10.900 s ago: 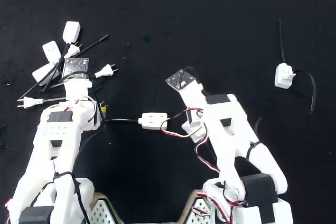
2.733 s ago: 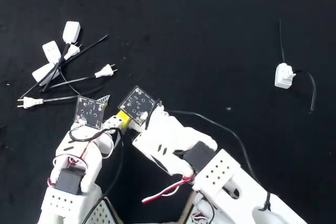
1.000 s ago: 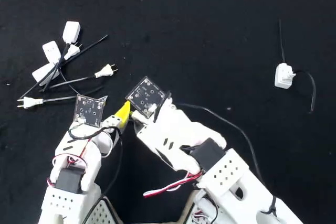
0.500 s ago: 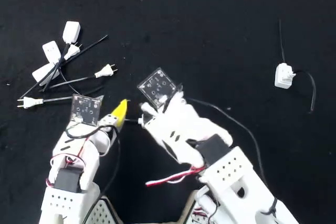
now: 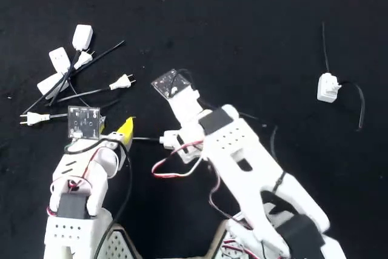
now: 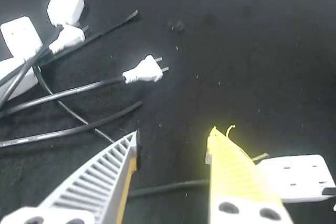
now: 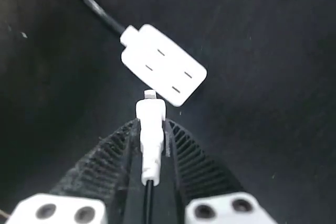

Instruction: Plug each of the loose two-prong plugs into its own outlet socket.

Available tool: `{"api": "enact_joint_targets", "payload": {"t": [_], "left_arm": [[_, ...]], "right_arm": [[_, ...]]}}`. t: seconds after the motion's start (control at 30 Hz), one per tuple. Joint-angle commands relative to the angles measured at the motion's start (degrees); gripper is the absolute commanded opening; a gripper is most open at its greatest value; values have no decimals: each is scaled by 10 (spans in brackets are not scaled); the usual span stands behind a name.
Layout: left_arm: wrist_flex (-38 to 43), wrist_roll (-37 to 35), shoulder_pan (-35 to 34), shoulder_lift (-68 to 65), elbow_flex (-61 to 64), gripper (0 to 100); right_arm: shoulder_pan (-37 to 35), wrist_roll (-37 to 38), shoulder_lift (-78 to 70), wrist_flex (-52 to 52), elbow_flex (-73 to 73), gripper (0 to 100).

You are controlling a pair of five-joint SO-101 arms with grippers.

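Note:
My right gripper (image 7: 152, 124) is shut on a white two-prong plug (image 7: 150, 132), whose prongs point at the side of a white outlet socket (image 7: 163, 72) lying on the black table, a small gap apart. In the high view this socket (image 5: 168, 140) peeks out from under the right arm near the table's middle. My left gripper (image 6: 173, 136) stands open over the socket's black cable (image 6: 168, 188), with the socket (image 6: 294, 178) just beside its yellow finger (image 6: 231, 177). A loose white plug (image 6: 143, 70) lies farther off, also seen from above (image 5: 121, 81).
Several white sockets (image 5: 59, 59) and plugs with black cords lie tangled at the far left; one plug (image 5: 33, 118) rests at the left edge. A joined plug and socket (image 5: 328, 87) sits at the right. The left arm's wrist (image 5: 83, 122) is close to the right arm.
The right arm has swung away from the left gripper, carrying the plug over to the socket. The left arm has drawn back to the left, its fingers apart.

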State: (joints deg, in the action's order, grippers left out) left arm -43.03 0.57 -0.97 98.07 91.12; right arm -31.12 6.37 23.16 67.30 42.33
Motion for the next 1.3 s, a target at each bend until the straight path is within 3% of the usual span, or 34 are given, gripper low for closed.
{"api": "enact_joint_targets", "payload": {"t": [0.0,0.47,0.63,0.83,1.0,1.27], "left_arm": [[21,10,-4,-82,-62,221],[186,6,-3,-665,-254,220],[196,-30,-3,-802,-323,220],[196,-37,-2,-817,-332,220],[131,-34,13,-803,-328,220],[47,-28,67,-775,-328,220]], "right_arm": [[6,-5,-22,22,-41,11],[5,-3,-27,61,-38,11],[4,55,-27,109,-36,11],[-23,69,-27,86,0,11],[-49,62,-27,34,37,11],[35,68,-27,18,-2,11]]}}
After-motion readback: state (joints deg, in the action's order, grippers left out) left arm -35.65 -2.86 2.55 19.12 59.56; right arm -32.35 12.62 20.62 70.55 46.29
